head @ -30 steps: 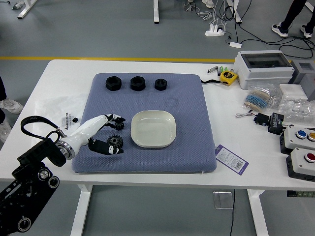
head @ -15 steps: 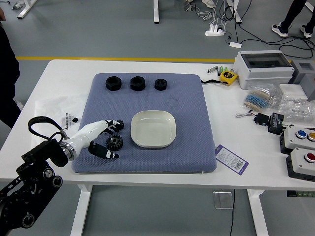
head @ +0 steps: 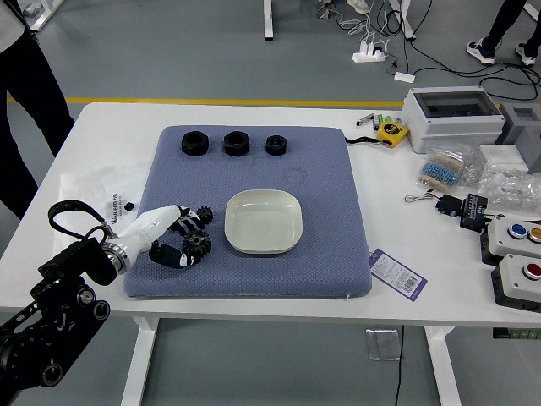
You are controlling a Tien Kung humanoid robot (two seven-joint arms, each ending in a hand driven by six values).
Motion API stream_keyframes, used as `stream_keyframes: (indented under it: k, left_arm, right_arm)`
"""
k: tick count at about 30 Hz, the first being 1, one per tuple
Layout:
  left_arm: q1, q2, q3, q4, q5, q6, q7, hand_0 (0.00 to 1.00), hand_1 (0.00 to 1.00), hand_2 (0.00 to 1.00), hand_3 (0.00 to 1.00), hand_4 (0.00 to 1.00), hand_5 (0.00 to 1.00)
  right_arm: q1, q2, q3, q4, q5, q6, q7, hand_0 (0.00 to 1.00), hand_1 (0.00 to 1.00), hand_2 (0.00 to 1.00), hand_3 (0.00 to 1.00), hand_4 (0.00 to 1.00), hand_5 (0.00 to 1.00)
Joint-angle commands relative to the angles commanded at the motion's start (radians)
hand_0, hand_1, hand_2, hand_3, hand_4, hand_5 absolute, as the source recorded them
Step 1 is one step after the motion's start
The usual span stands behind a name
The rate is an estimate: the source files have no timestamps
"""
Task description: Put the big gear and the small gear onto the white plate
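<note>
My left hand (head: 184,242) reaches in from the left over the blue mat. Its fingers and thumb close around the left side of the big gear (head: 199,245), partly covering that black gear. Just above it, the small gear (head: 204,215) lies on the mat near the fingers' upper side; whether they touch it I cannot tell. The white plate (head: 264,222) lies to the right of both gears, with nothing on it. My right hand is out of view.
Several black nuts (head: 237,143) line the mat's far side. A tape measure (head: 392,133), a grey-white box (head: 452,117) and button boxes (head: 517,281) stand on the right. A plastic bag (head: 101,188) lies left. A person (head: 32,93) stands at the far left.
My left hand's fingers and thumb have drawn inward from a wide spread and closed around the big gear. The person has come further into view at the far left.
</note>
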Motion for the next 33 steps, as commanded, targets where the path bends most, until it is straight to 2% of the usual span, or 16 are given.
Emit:
stream_keyframes:
  k: [4, 5, 12, 27, 33]
  left_arm:
    - [-0.001, 0.001, 0.001, 0.001, 0.003, -0.007, 0.007, 0.463, 0.493, 0.533, 0.574, 0.696, 0.007]
    - [-0.001, 0.002, 0.002, 0.001, 0.003, -0.011, 0.008, 0.408, 0.464, 0.508, 0.561, 0.675, 0.005]
    - [-0.001, 0.003, 0.001, -0.009, 0.002, -0.026, 0.013, 0.403, 0.459, 0.507, 0.561, 0.691, 0.002]
    - [0.0, 0.024, -0.05, -0.137, -0.001, -0.051, 0.037, 0.398, 0.455, 0.506, 0.568, 0.681, 0.008]
    - [-0.02, 0.015, -0.044, -0.168, -0.013, -0.044, 0.038, 0.396, 0.453, 0.505, 0.568, 0.663, 0.014]
  right_arm:
    - [0.001, -0.001, 0.0, 0.0, 0.001, 0.0, 0.0, 0.681, 0.656, 0.737, 0.592, 0.802, 0.708]
    - [0.002, -0.001, 0.0, 0.0, 0.001, 0.0, 0.0, 0.683, 0.656, 0.737, 0.592, 0.803, 0.709]
    - [0.003, -0.001, -0.002, 0.0, 0.005, 0.0, 0.001, 0.682, 0.656, 0.737, 0.593, 0.803, 0.71]
    - [0.003, -0.001, 0.0, -0.001, 0.001, 0.0, 0.0, 0.682, 0.657, 0.737, 0.592, 0.805, 0.711]
    - [0.005, -0.002, 0.0, -0.001, 0.002, -0.001, 0.0, 0.682, 0.657, 0.737, 0.592, 0.805, 0.712]
